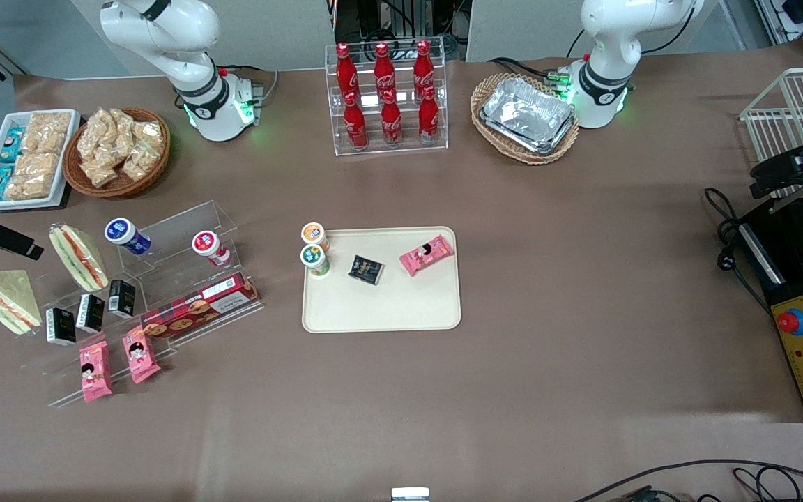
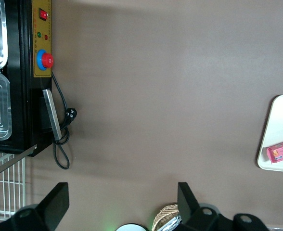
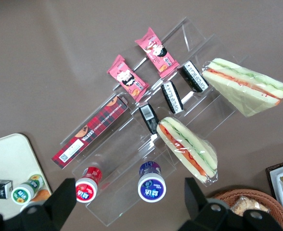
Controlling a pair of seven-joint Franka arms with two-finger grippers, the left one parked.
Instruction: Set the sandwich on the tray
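**Sandwich waits on the stand, fingers open above it**

Front view: the sandwich [image 1: 1, 300] leans tilted on a clear stepped stand [image 1: 171, 230] at the working arm's end of the table, probably propped that way for display. A second sandwich [image 1: 79, 256] stands beside it, so there are two. The tray [image 1: 380, 310] lies flat mid-table, well apart, and carries two small cups, one black packet and one pink packet; its nearer half is bare. The gripper [image 1: 18, 244] hangs above the table beside the sandwiches.

Left wrist view: one end of the tray shows, with the pink packet [image 2: 281, 153] on it.

Right wrist view: the fingers [image 3: 67, 202] are spread wide with nothing between them. The stand holds two cups, three black packets, two pink packets and one red box.
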